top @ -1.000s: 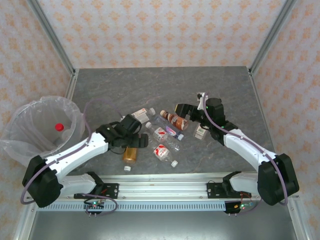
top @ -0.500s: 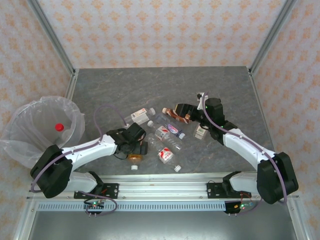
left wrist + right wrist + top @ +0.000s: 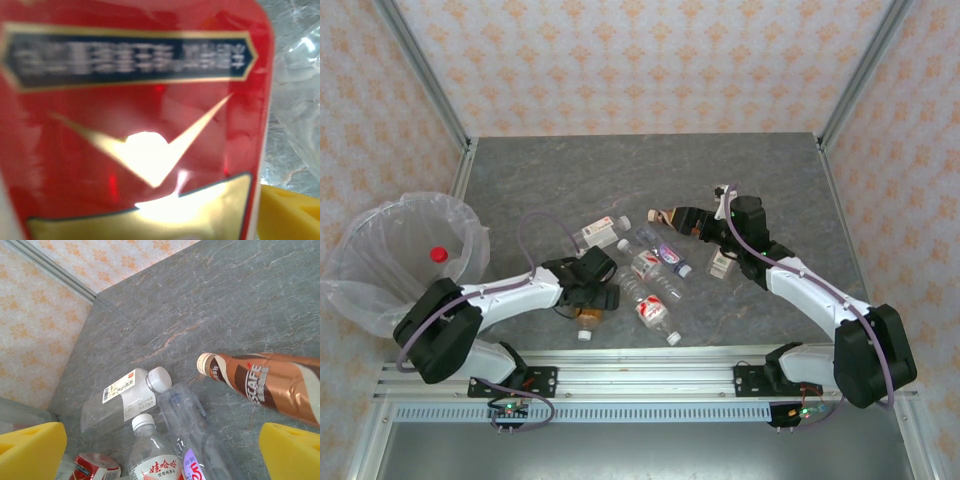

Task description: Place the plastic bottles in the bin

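You've got a grey marbled tabletop (image 3: pixel 650 170), peach floral-print walls (image 3: pixel 640 60) behind and beside it, plus silver frame posts (image 3: pixel 425 72) in the far corners.

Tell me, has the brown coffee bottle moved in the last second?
Yes. The brown coffee bottle shifted toward the far edge of the table, away from the small bottle beside the right arm, which stayed put.

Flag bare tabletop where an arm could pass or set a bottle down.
Free: the far strip of the table between the back wall and the plastic bottles; the near-right patch between the bottles, the right arm and the front rail. Crowded: the centre, where the bottles lie packed between both arms.
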Tool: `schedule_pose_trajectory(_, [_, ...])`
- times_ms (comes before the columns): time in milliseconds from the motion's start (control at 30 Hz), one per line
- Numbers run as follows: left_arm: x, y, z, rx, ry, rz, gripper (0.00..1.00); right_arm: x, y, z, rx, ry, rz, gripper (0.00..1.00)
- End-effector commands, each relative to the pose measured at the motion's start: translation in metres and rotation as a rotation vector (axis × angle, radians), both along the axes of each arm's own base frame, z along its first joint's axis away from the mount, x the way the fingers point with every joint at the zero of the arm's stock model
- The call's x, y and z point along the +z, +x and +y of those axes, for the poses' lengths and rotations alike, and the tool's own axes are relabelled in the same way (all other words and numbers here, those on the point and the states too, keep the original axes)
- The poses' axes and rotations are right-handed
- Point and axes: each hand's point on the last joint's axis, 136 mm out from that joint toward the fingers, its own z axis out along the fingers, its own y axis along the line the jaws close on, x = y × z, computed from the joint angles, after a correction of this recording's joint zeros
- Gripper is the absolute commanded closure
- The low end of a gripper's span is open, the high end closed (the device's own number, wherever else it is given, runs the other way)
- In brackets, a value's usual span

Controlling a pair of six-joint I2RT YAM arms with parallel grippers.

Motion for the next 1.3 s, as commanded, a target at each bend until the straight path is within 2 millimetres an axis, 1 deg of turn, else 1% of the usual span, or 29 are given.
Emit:
schedule_pose_trajectory(0, [0.003,0.013,0.001,0.051,0.009,-0.057,0.11,0.004,-0.002,-0.004,-0.017,-0.003,-0.017,0.01])
schedule_pose_trajectory(133, [0.007,0.014,0.0,0.052,0.007,-0.064,0.16,0.005,-0.003,-0.006,-0.024,-0.01,-0.023,0.01])
schedule_pose_trajectory(367, [0.012,0.014,0.005,0.056,0.026,-0.081,0.27,0.004,-0.002,-0.006,-0.027,-0.007,-0.019,0.01])
schedule_pose_trajectory(533, [0.018,0.014,0.004,0.048,0.009,-0.097,0.35,0.005,-0.004,-0.001,0.007,-0.004,-0.017,0.01])
schedule_pose_trajectory(767, [0.029,0.016,0.003,0.046,-0.014,-0.13,0.38,0.011,-0.004,0.002,0.022,-0.001,-0.054,0.01])
schedule_pose_trajectory(833, [0.034,0.017,0.003,0.05,-0.015,-0.139,0.39,0.014,-0.007,0.006,0.045,-0.014,-0.074,0.01])
schedule_pose_trajectory(933, [0.043,0.019,0.001,0.055,-0.03,-0.153,0.4,0.018,-0.016,0.02,0.115,-0.071,-0.14,0.01])
schedule_pose_trajectory(1067, [0.055,0.021,-0.002,0.053,-0.058,-0.175,0.4,0.019,-0.031,0.048,0.238,-0.156,-0.245,0.01])
schedule_pose_trajectory(1167, [0.063,0.023,-0.002,0.056,-0.065,-0.187,0.41,0.02,-0.041,0.067,0.319,-0.185,-0.299,0.01])
schedule_pose_trajectory(1267, [0.074,0.025,-0.002,0.061,-0.079,-0.213,0.41,0.02,-0.047,0.08,0.378,-0.209,-0.335,0.01])
